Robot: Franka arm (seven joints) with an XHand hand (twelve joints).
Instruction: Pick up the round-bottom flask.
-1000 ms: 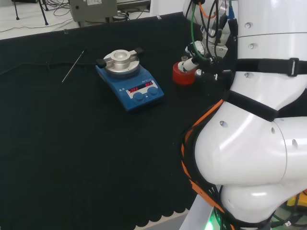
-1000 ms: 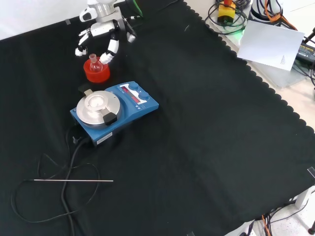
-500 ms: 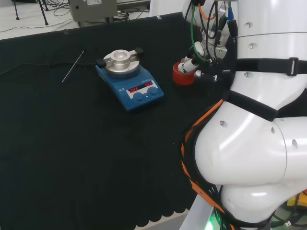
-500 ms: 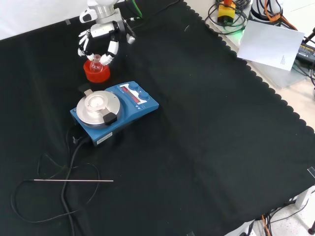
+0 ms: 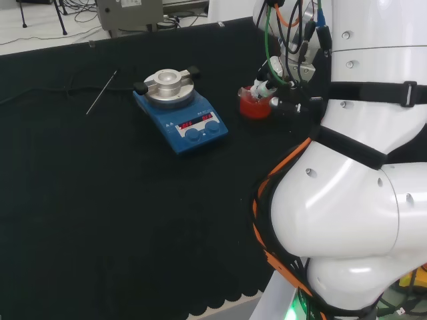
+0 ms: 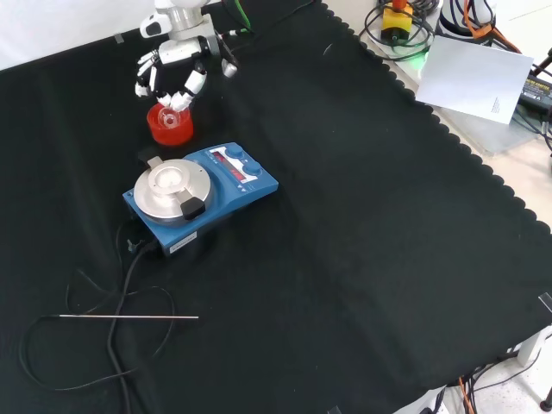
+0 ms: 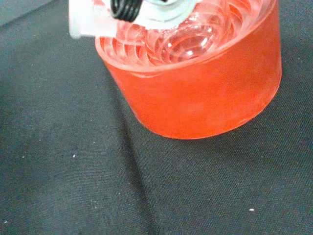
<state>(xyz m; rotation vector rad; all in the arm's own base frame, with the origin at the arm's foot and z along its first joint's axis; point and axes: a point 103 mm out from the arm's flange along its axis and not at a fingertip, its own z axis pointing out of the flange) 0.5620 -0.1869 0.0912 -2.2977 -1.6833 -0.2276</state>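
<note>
The clear round-bottom flask [image 7: 188, 41] sits in a red ribbed stand [image 7: 205, 93].

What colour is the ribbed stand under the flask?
Red; the stand shows best in the wrist view, its ribbed top visible through the clear flask.

light: even, bright, from overhead; black cloth [image 6: 362, 224] soaks it up, no hard shadows
glare: soft sheen on the white arm link [image 5: 347, 200] at the head view's right; bright paper [image 6: 479, 78] far right in front view
blur: wrist view, white part of the hand [image 7: 161, 7] out of focus; red stand [image 7: 205, 93] sharp
</note>
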